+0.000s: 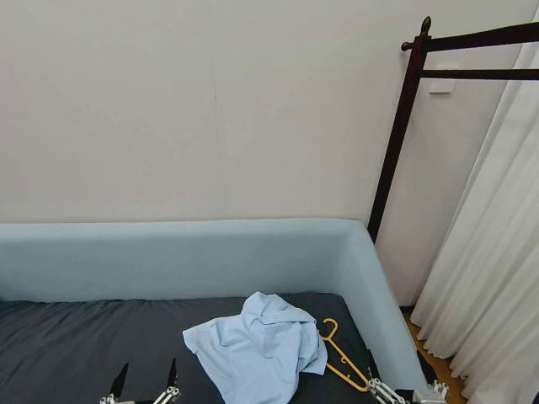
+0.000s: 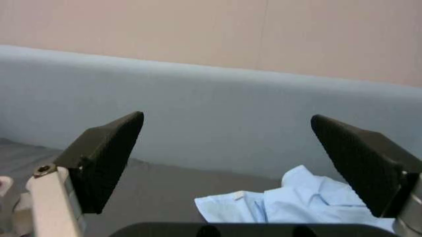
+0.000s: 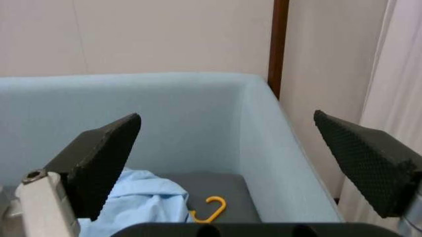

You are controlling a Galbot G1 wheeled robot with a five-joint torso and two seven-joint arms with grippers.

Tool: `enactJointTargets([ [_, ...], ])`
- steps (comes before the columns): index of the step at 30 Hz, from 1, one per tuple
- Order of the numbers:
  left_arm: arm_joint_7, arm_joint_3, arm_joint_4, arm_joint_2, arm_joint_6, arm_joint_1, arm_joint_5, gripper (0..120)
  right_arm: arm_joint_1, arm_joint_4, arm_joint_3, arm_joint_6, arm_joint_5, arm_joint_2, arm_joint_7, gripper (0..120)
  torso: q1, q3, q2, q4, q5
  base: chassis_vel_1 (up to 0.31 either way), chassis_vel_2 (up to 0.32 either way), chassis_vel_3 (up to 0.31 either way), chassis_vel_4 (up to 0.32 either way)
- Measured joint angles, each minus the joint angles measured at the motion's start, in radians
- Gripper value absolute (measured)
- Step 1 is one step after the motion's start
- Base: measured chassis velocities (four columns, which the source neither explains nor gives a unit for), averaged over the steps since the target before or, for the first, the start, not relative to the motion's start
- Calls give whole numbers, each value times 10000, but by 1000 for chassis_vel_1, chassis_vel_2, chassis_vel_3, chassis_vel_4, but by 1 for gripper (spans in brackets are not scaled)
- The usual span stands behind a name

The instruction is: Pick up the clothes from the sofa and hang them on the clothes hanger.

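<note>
Light-blue shirt (image 1: pixel 257 347) lying crumpled on sofa seat (image 1: pixel 67 345), orange hanger (image 1: pixel 340 357) lying just beside. Left gripper (image 1: pixel 148 372) hovering nearby, fingers apart. Clothes rack (image 1: pixel 394 139) standing behind armrest.

Shirt (image 1: pixel 257 345), lower centre: pale blue, plain, no print.
Hanger (image 1: pixel 347 358), just right of shirt: orange-yellow.
Sofa (image 1: pixel 168 257) back and arm, across middle: light blue, plain.
Seat cushion (image 1: pixel 76 349), lower left: dark charcoal.
Clothes rack (image 1: pixel 394 135), upper right: dark brown wood.
Curtain (image 1: pixel 497 252), right edge: white.
Wall (image 1: pixel 210 101), upper half: off-white, unpatterned.
Left gripper (image 2: pixel 226 118) and right gripper (image 3: pixel 228 117): black pads (image 2: pixel 105 153) with fine dotted texture, silver-grey metal at base.
</note>
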Motion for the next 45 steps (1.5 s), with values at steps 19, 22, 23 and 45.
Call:
enactJointTargets([
  [19,61,269,404,147,-57,-224,232,100,-217,750,-256,-1752,1441,-594,459,100,0,0,0,-2,1,0,0,0,0],
  [22,59,206,506,123,-131,-157,99,100,523,417,-275,-2814,3001,-1833,733,100,0,0,0,-6,1,0,0,0,0],
  [23,67,168,545,83,-171,-97,70,100,963,210,-358,-3242,3671,-2420,871,100,0,0,0,0,3,0,0,0,0],
  [45,13,-326,426,-507,-559,1082,316,100,10867,-8773,-6250,-5529,7409,-3792,1090,100,2,2,-2,3,0,0,0,0,0],
])
